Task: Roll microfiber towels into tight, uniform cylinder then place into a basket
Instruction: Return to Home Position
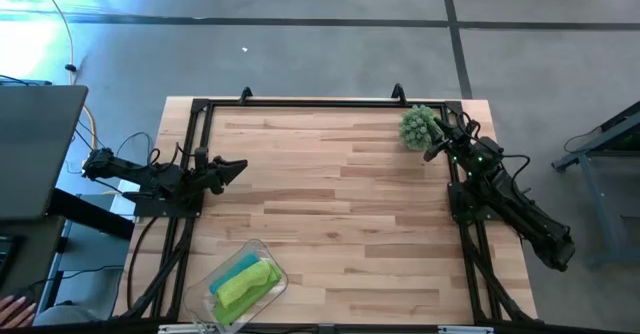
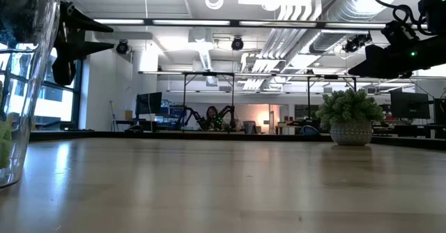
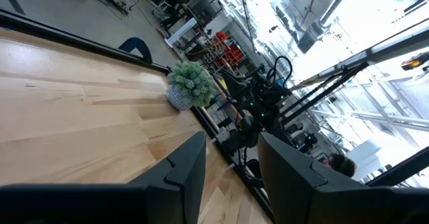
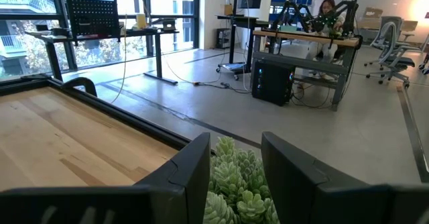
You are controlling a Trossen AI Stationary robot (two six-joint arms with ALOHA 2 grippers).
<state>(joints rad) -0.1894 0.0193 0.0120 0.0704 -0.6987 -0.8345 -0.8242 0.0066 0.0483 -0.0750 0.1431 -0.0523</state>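
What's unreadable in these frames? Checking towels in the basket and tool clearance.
- Green towel count: in the high view, the lime green towels beside the teal towel in the basket are too small to separate.
- Roll tightness: too small there; the low view cuts the basket off at its left edge.
- Contact: whether the right tool touches the plant; their outlines meet in the high view.

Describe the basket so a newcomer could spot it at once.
Find the wooden table. The basket sits at the corner diagonally opposite the plant. It is the only clear tub, with green towels and a blue towel inside.
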